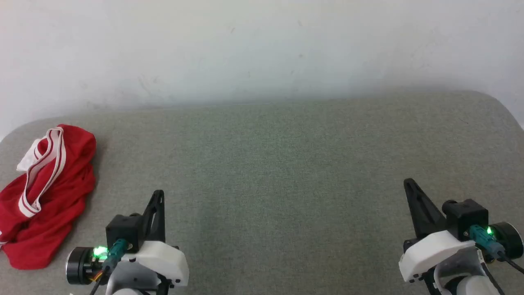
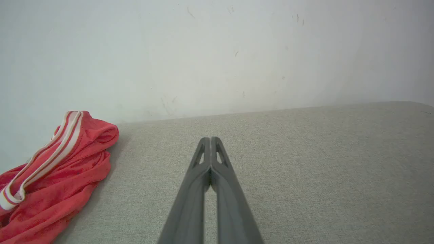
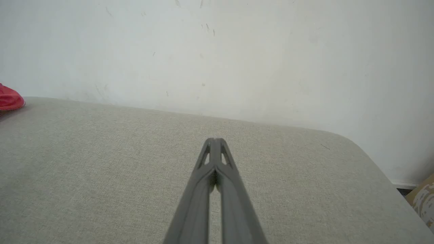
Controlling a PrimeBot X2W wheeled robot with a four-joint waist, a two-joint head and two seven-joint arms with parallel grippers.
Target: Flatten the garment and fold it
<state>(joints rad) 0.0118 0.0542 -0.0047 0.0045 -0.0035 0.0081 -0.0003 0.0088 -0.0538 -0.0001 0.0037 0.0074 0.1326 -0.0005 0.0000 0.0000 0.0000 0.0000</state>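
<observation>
The garment (image 1: 49, 196) is a red jersey with red-and-white striped trim, lying crumpled in a heap at the far left of the grey fabric surface (image 1: 278, 164). The left wrist view has the garment (image 2: 57, 179) at its lower left, and a corner of the garment (image 3: 9, 99) peeks in at the left edge of the right wrist view. My left gripper (image 1: 159, 193) is shut and empty, a short way right of the heap. My right gripper (image 1: 408, 182) is shut and empty, far off at the lower right. Fingertips meet in both wrist views (image 2: 211, 139) (image 3: 213, 140).
A pale wall (image 1: 262, 49) rises directly behind the surface. The surface's far right corner (image 3: 352, 145) is rounded, with floor and a patterned object (image 3: 423, 200) beyond it. Broad bare fabric lies between the two grippers.
</observation>
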